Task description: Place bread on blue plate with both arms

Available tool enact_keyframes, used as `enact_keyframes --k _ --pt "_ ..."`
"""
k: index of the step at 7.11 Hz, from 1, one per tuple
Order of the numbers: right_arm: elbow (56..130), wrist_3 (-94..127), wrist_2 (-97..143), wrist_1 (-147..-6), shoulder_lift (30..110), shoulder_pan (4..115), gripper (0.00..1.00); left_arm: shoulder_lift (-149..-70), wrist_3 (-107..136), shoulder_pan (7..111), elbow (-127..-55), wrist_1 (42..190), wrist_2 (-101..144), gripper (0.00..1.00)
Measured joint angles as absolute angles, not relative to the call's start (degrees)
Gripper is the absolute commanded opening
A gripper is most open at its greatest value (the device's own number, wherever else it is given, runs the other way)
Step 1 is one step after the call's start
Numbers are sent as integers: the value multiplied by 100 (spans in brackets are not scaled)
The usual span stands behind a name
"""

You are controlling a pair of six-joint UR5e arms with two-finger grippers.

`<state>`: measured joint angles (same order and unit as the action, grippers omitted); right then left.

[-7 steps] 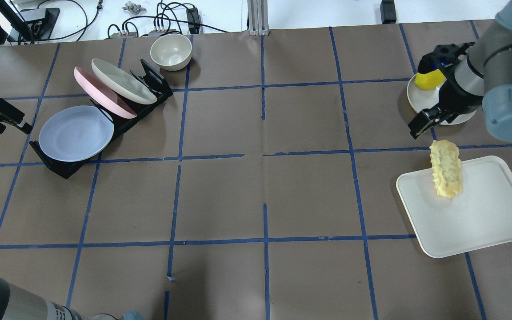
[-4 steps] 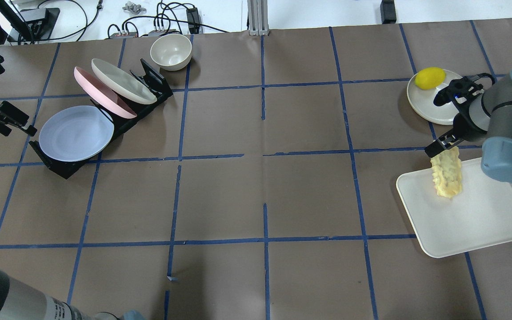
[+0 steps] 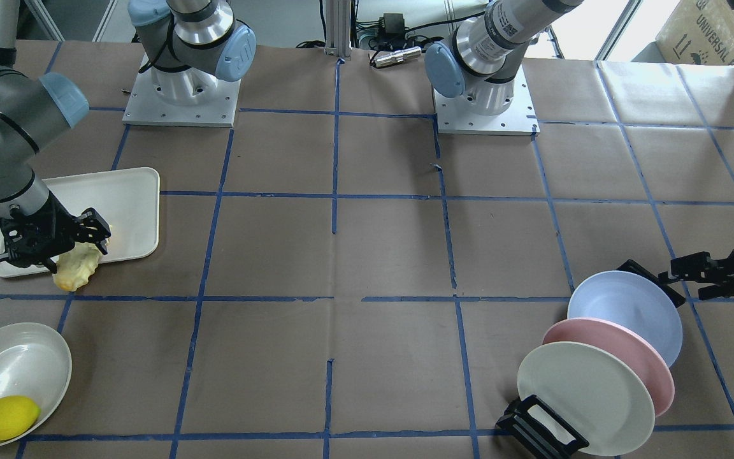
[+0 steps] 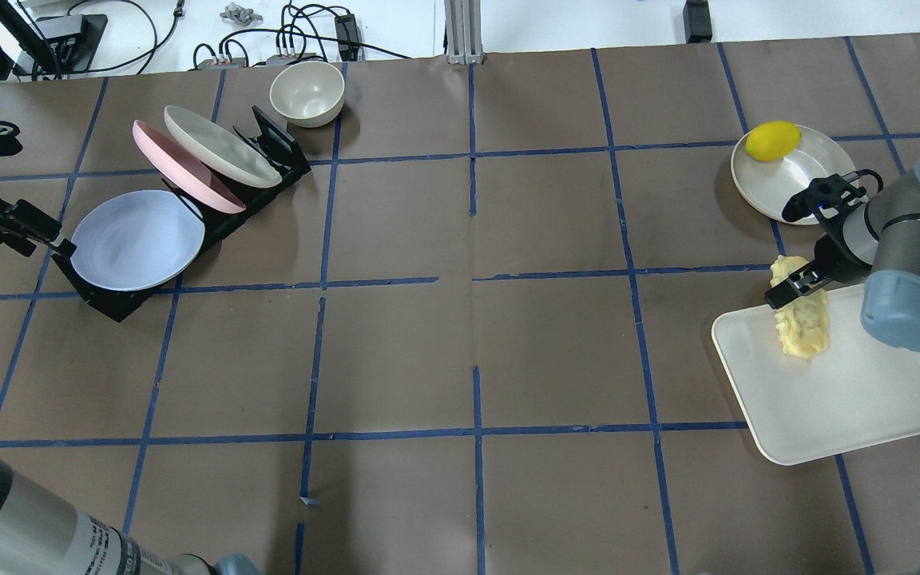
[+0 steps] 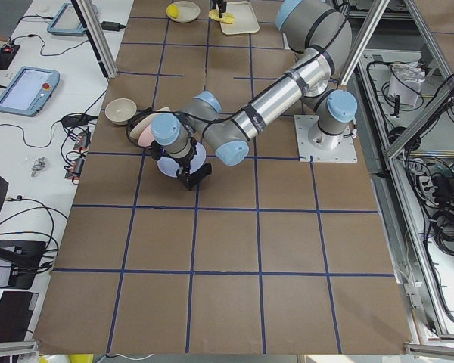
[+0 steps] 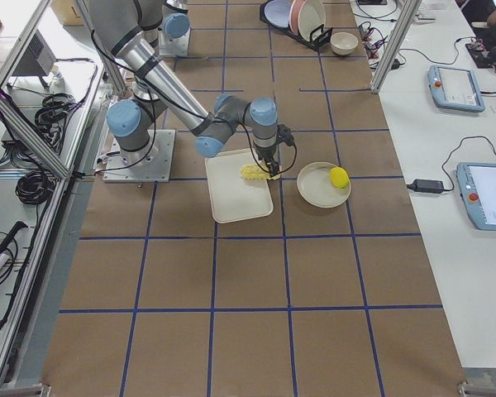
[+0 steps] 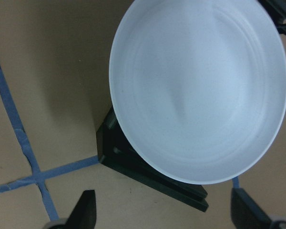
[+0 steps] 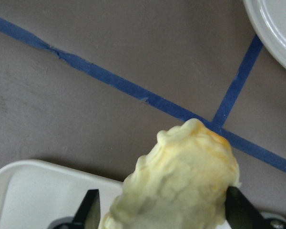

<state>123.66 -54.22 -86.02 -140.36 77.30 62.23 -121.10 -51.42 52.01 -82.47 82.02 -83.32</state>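
Right wrist-mounted: bumpy golden-yellow bread loaf (image 8: 176,186) on white rectangular tray (image 8: 33,191), end overhanging brown worktop (image 8: 62,95), between apart fingers (image 8: 89,210) of right gripper (image 8: 164,212). Left gripper (image 7: 164,214) fingers apart too, facing round pale-blue plate (image 7: 195,90) in black rack (image 7: 148,171). Lower deeper, clamp mid-loaf, not tip.

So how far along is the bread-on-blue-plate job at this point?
Nothing is finished yet. In hand: the right gripper, open, straddles one end of the bumpy golden-yellow bread loaf, which overhangs the white rectangular tray. The left gripper, also open, sits at the rim of the round pale blue plate, which leans in its black rack. Left to do: grasp both, free the plate, set the bread on it.
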Motion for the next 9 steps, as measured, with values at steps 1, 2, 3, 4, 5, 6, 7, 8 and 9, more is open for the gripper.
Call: enact_keyframes --k 1,2,3,4,5,6,7,8,9 --pt "12396 -5415 -8618 -14059 7724 6218 10 -12306 -5110 5212 -8119 8181 -8205 100" --pt "12405 -5405 -8642 -14056 7720 6216 4 -12483 -5062 5241 -7894 8184 -8122 100" --pt "12393 -5373 -8676 -14013 7740 6214 4 -12641 -5031 5263 -7670 8213 -8076 100" --pt "12318 -5282 -8714 -13827 7834 6225 4 -12773 -5017 5278 -7510 8240 -8056 100" --pt "12120 -5122 -8727 -13393 7998 6265 5 -12849 -5008 5292 -7436 8248 -8047 100" --pt "11777 -4918 -8710 -12737 8173 6363 5 -12883 -4999 5307 -7408 8251 -8039 100" --pt "11385 -4747 -8694 -12093 8272 6539 6 -12900 -4995 5313 -7403 8252 -8030 100" --pt "10961 -4481 -8687 -11436 8320 6751 6 -12912 -4993 5315 -7398 8253 -8024 100" --pt "10626 -4121 -8686 -10886 8372 6981 6 -12922 -4990 5320 -7395 8253 -8019 100"
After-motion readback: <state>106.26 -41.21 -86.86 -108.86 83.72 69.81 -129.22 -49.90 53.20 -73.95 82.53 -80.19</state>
